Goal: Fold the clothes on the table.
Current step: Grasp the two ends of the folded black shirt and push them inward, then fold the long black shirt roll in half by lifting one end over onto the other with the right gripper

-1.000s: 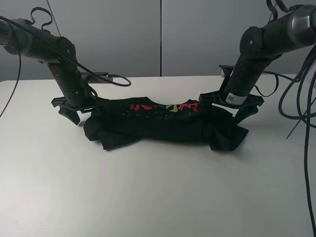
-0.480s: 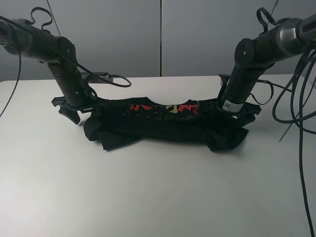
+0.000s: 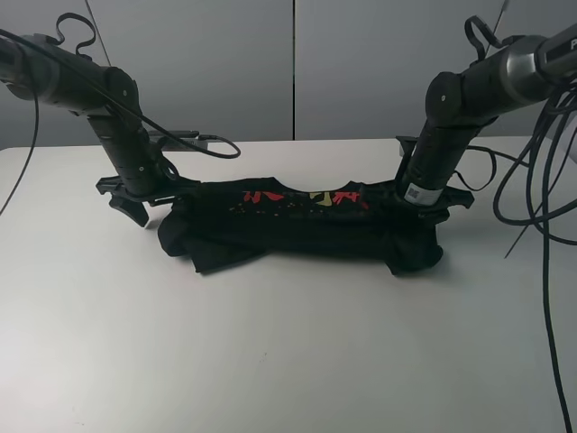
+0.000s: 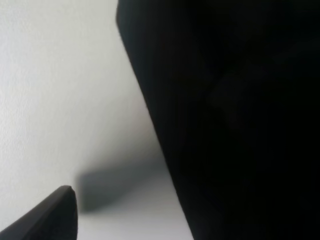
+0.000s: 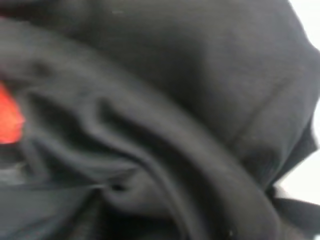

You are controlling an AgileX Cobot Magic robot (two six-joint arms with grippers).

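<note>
Mid-fold: shirt (image 3: 297, 230) bunched near the table's (image 3: 270, 361) far edge. Left hand (image 3: 149, 206) looks spread; right hand (image 3: 425, 206), cannot tell. Next: pinch the right end.

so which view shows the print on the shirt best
Exterior high: the print shows as a row of red and yellow characters along the far edge of the bunched T-shirt. Right wrist catches only one blurred red patch among black folds. Left wrist shows plain black fabric against the white table, no print.

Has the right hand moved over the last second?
Yes. The right hand sank onto the shirt.
</note>
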